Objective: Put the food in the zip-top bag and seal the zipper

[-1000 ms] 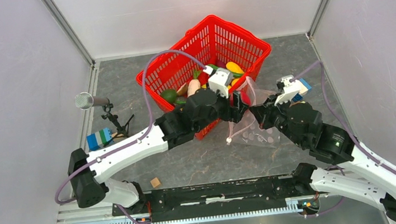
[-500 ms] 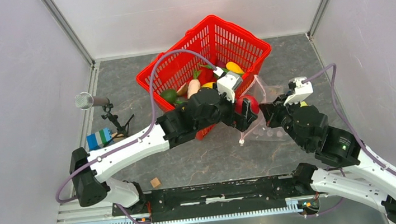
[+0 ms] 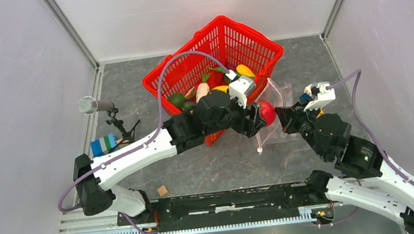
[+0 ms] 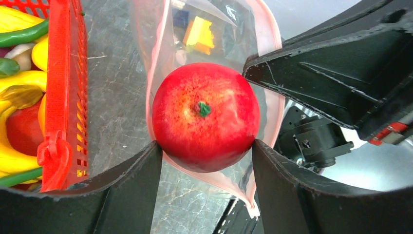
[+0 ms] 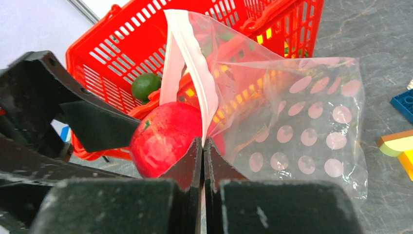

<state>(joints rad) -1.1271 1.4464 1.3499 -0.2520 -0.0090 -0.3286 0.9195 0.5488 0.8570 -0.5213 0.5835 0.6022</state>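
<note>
My left gripper [image 4: 204, 146] is shut on a glossy red apple [image 4: 204, 117], one finger on each side of it. It holds the apple [image 3: 264, 112] at the open mouth of the zip-top bag [image 5: 302, 126], clear plastic with pale pink dots. In the left wrist view the pinkish zipper [image 4: 153, 63] loops round behind the apple. My right gripper [image 5: 203, 141] is shut on the zipper [image 5: 187, 53] and holds that edge up right beside the apple [image 5: 165, 136]. More food [image 3: 212, 81] lies in the red basket [image 3: 224, 32]. From above, my right gripper [image 3: 284, 117] is just right of the apple.
The red basket's wall [image 4: 68, 73] stands just left of the bag. Coloured bricks [image 5: 402, 146] lie on the table right of the bag. A microphone on a small stand [image 3: 94, 105], a blue-green brick stack [image 3: 103, 144] and a wooden cube [image 3: 162, 190] are at the left.
My left gripper has moved a little away from the basket, and the apple in it has come into view at the bag's mouth. The right gripper has shifted right with the bag's edge.
</note>
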